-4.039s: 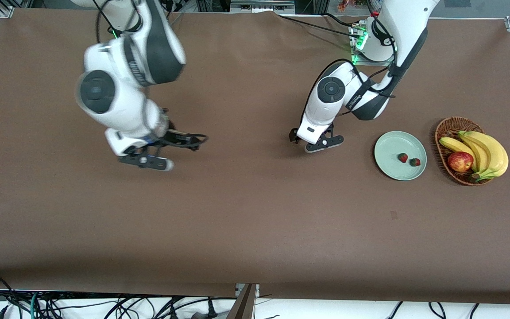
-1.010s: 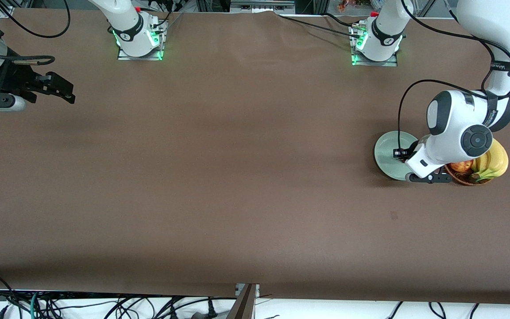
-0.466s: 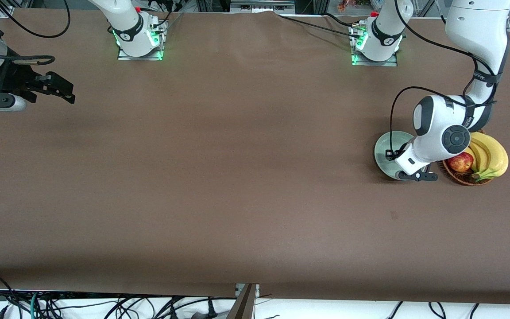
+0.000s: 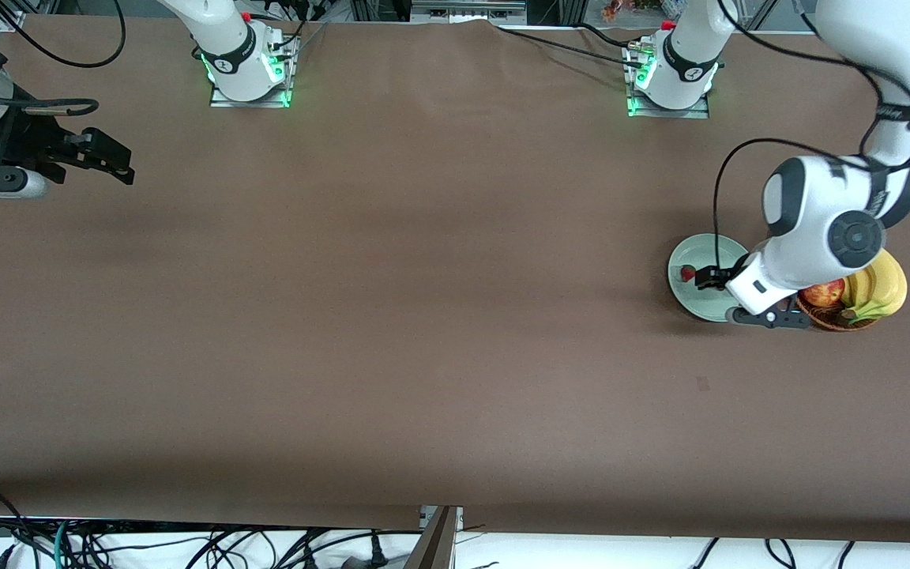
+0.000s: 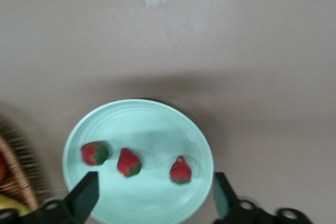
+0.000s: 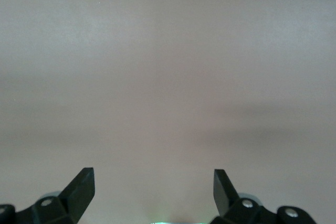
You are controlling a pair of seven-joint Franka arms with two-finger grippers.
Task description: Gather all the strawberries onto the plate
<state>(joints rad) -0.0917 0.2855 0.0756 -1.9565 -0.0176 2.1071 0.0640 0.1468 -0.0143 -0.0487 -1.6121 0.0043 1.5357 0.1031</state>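
- Three strawberries (image 5: pixel 129 162) all lie in the plate (image 5: pixel 152 124), spread in a rough row and apart from each other; only one berry (image 4: pixel 688 273) shows in the front view, the arm hides the rest.
- Plate sits toward the left arm's end of the table, just beside the basket (image 4: pixel 826 314) with apple (image 4: pixel 821 294) and bananas (image 4: pixel 880 286).
- Left gripper (image 5: pixel 155 195) hangs over the plate, fingers (image 5: pixel 86 192) spread wide, nothing between them.
- Judgement: collecting looks done; the step in hand is the pull-away. Go straight up first, keep the fingers apart so they don't clip a berry or nudge the rim, and swing clear of the basket.
- Risk: the round berries may roll if the plate is bumped.
- Right gripper (image 4: pixel 68 162) waits over the right arm's end of the table, fingers (image 6: pixel 79 187) apart, empty.
- Surface: plain brown table (image 4: pixel 392 316), flat, matte.
- Room: cables (image 4: pixel 186 545) hang along the near table edge; arm bases glow green at the top of the front view.
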